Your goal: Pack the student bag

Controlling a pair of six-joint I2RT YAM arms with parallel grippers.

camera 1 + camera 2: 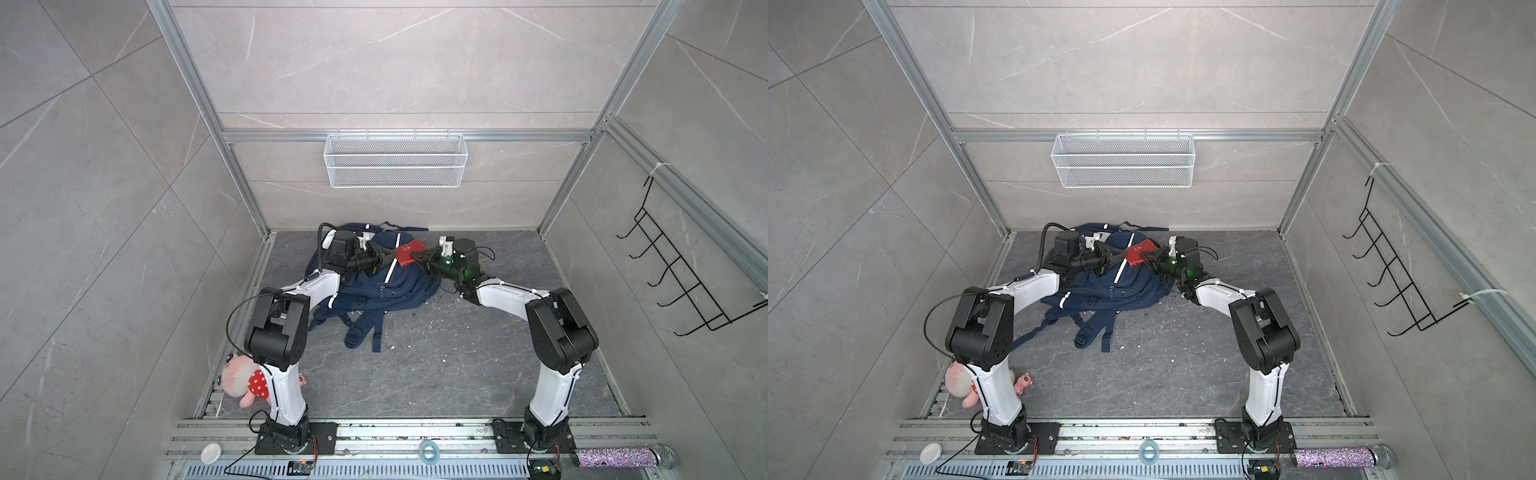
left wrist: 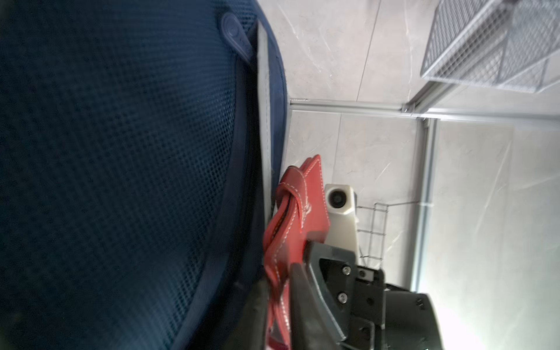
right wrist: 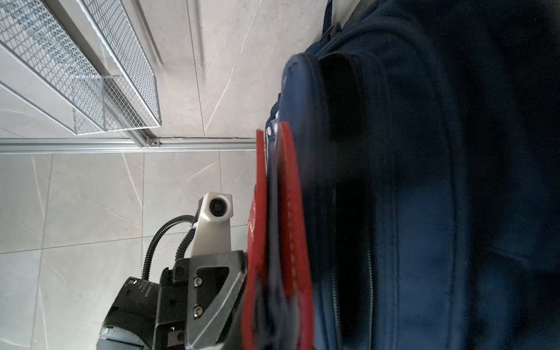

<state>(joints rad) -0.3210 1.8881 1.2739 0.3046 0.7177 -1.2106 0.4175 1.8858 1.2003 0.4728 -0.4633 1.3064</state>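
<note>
The student bag [image 1: 386, 286] [image 1: 1121, 291], navy with white stripes, lies flat on the grey floor near the back wall. Above it a red stitched leather wallet [image 1: 409, 254] [image 1: 1138, 254] hangs between my two grippers. My left gripper [image 1: 390, 254] [image 2: 278, 318] has the wallet [image 2: 306, 212] between its fingers; how firmly they press is unclear. From the opposite side my right gripper [image 1: 424, 254] [image 3: 272, 318] is shut on the wallet [image 3: 291, 212], though that view is blurred. The bag's mesh back [image 2: 121, 151] and zip compartments [image 3: 424, 181] fill the wrist views.
Bag straps [image 1: 365, 328] trail toward the front. A pink plush toy [image 1: 241, 380] lies by the left arm's base. On the back wall hangs a white wire basket [image 1: 395, 160], on the right wall a black hook rack [image 1: 681, 282]. A tape roll [image 1: 429, 451] sits on the front rail.
</note>
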